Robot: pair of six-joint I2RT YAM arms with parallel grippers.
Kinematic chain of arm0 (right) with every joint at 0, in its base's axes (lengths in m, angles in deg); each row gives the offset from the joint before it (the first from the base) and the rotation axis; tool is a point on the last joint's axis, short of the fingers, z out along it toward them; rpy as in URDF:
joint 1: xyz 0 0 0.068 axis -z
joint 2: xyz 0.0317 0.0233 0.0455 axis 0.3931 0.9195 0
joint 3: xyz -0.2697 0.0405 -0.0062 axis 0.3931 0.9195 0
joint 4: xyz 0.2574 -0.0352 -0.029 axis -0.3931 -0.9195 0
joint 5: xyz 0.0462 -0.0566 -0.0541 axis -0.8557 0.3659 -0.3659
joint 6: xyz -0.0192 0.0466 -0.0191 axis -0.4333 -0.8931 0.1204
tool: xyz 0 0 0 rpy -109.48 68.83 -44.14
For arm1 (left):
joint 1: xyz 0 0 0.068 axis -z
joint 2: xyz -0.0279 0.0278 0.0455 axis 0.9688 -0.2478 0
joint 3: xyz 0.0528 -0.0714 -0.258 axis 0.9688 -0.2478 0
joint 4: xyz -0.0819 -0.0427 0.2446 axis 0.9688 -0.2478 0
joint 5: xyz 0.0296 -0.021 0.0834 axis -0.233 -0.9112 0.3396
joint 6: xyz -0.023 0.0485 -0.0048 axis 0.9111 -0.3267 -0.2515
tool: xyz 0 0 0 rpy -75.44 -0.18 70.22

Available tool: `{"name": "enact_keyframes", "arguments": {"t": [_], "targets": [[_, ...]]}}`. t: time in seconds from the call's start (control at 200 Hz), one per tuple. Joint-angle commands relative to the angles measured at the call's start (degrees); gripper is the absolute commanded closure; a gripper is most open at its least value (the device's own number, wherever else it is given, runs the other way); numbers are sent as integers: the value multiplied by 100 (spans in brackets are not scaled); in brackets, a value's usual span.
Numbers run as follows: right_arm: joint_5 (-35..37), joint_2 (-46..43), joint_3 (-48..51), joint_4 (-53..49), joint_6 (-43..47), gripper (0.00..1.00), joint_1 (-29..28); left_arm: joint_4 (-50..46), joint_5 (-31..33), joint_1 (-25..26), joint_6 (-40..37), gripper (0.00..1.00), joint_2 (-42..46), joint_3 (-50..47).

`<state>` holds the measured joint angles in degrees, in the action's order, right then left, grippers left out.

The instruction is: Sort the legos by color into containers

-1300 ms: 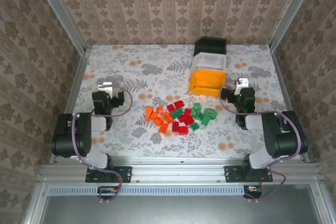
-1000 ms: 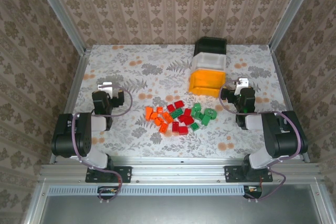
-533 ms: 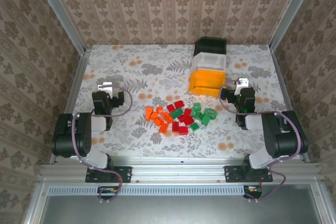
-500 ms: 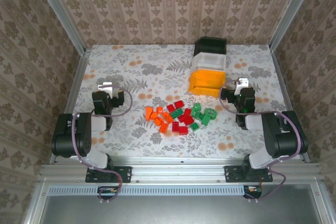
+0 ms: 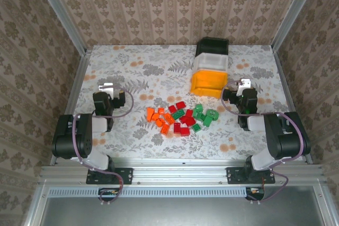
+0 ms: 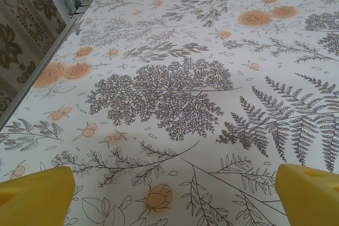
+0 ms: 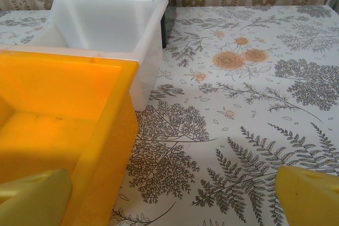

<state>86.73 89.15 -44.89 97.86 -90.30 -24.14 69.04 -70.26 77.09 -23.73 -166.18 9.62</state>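
Scattered at 7 o'clock of the orange-yellow bin, the legos are judged light, rigid and slick, best pinched across flat sides by the fully spread, empty left gripper or right gripper.

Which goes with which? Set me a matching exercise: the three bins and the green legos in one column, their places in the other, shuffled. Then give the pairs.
Things
1. black bin
2. white bin
3. orange-yellow bin
4. green legos

Places
A. front of the bin row
B. loose, right of the red legos
C. back of the bin row
D. middle of the bin row

Pairs: 1-C, 2-D, 3-A, 4-B
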Motion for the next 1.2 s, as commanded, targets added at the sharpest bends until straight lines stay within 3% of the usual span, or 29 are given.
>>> {"name": "enact_keyframes", "arguments": {"t": [0.0,1.16,1.195], "targets": [[-135,-10,-20,-73,37,0,3,34,-54,23,28,0,50,74],[-135,-10,-22,-74,40,0,3,2,-192,-1,10,0,48,99],[-135,-15,-22,-69,35,0,3,-22,94,37,12,0,143,114]]}}
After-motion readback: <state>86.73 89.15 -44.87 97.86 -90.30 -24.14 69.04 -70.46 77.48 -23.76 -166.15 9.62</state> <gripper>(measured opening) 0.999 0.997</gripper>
